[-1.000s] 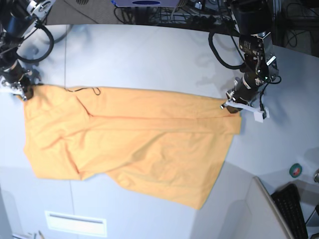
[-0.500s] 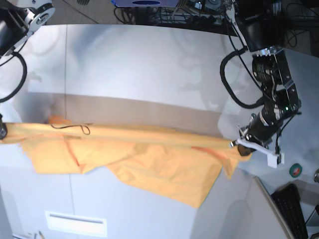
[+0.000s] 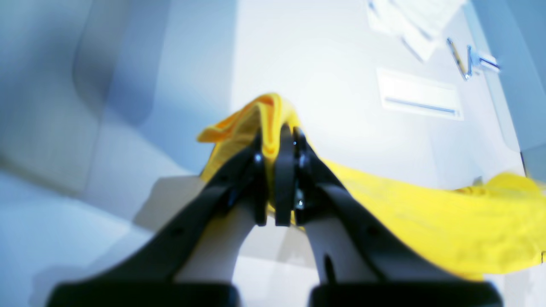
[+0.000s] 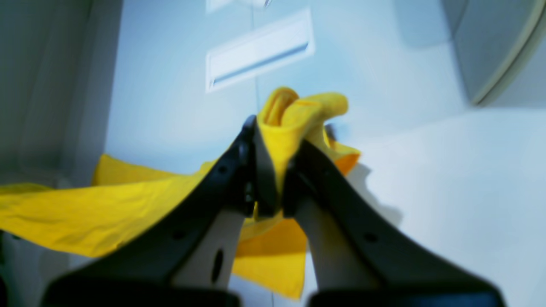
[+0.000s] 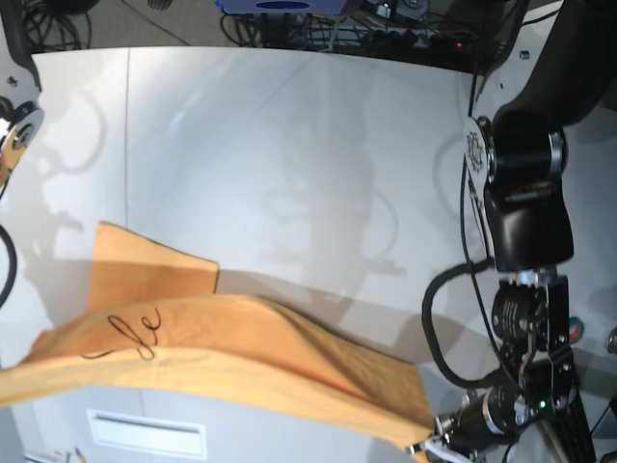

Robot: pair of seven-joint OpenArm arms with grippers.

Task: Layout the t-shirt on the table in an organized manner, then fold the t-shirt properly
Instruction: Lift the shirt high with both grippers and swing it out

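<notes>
The orange-yellow t-shirt (image 5: 222, 357) hangs stretched between 2 grippers above the white counter (image 5: 289, 145), black line markings facing up. The left gripper (image 3: 277, 140) has its jaws clenched on 1 bunched corner; the right gripper (image 4: 273, 140) pinches the opposite corner.

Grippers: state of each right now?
Left gripper: shut on the t-shirt.
Right gripper: shut on the t-shirt.
</notes>
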